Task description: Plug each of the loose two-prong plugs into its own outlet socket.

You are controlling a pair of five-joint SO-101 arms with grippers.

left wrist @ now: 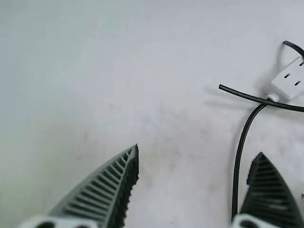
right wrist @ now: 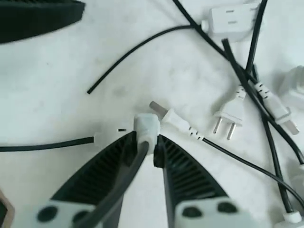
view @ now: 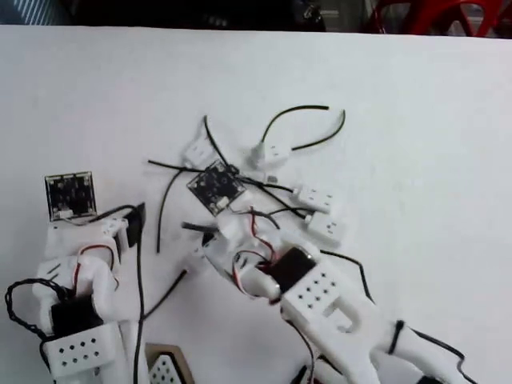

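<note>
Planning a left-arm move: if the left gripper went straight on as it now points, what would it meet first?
Probably just the table; the black cord and white socket lie off to one side.

We are viewing a white table (view: 416, 88) on which white outlet sockets (view: 316, 198), a loose two-prong plug (right wrist: 228, 113) and black cords (view: 298, 112) are lying near the middle, the cords crossing one another.
</note>
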